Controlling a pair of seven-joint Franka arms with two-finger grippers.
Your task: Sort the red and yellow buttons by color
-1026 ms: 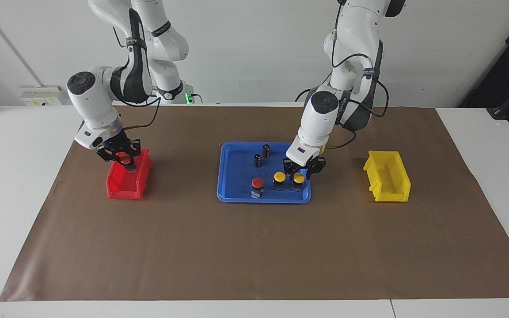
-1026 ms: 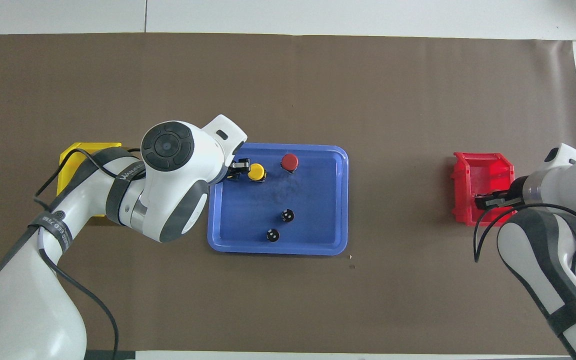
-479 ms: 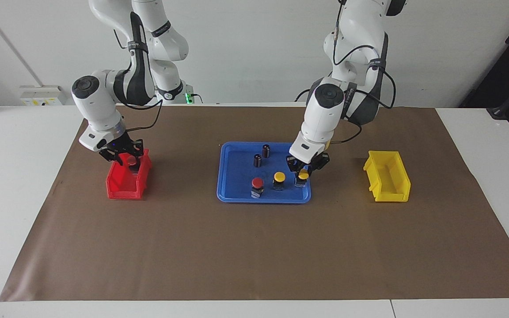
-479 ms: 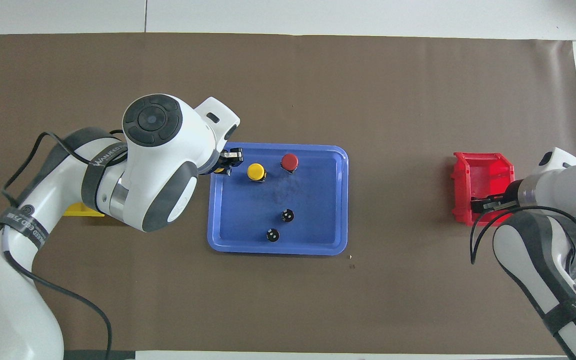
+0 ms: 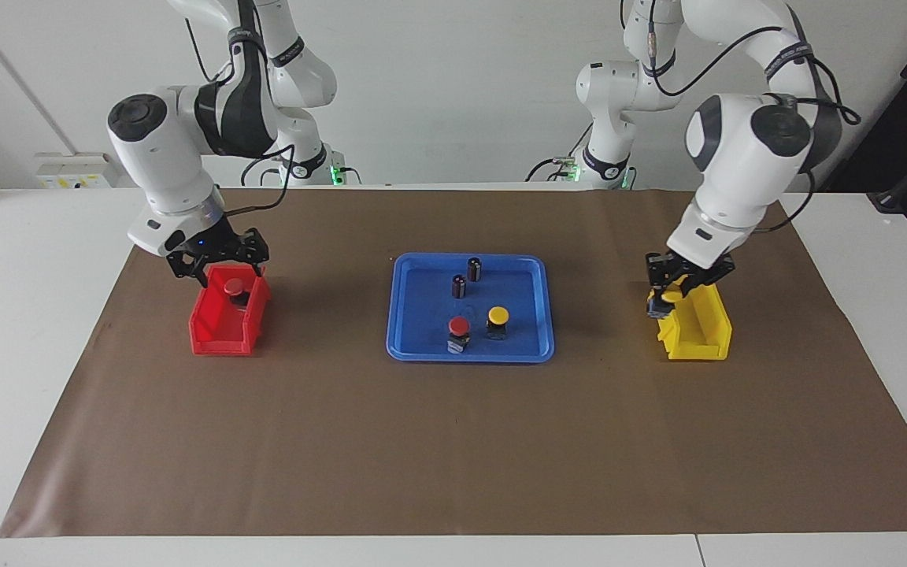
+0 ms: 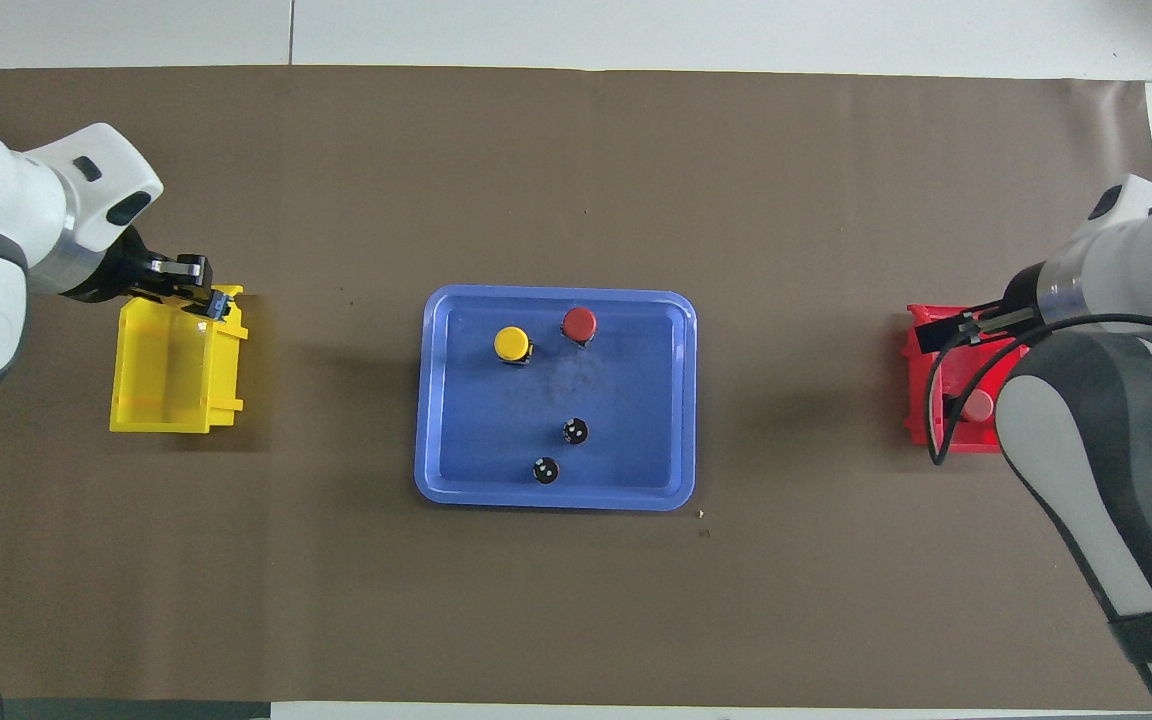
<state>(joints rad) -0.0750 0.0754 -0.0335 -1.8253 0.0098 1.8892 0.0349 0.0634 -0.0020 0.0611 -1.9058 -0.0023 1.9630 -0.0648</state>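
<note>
Sitting mid-table, the blue tray [image 5: 406, 315] holds one red button [image 5: 459, 326] and one yellow button [image 5: 497, 316]. Another red button [image 5: 235, 287] lies in the red bin [image 5: 213, 335], under the spread right gripper [image 5: 220, 260]. Over the yellow bin [image 5: 707, 331], the left gripper [image 5: 670, 293] pinches a yellow button [image 5: 660, 298].

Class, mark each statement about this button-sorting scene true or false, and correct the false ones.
1. A red button lies in the red bin. True.
2. Two yellow buttons stand on the blue tray. False: the tray holds one yellow button and one red button.
3. The left gripper, over the yellow bin, is shut on a yellow button. True.
4. The right gripper is over the blue tray. False: it is open over the red bin.
5. Two dark cylinders stand on the tray. True.
</note>
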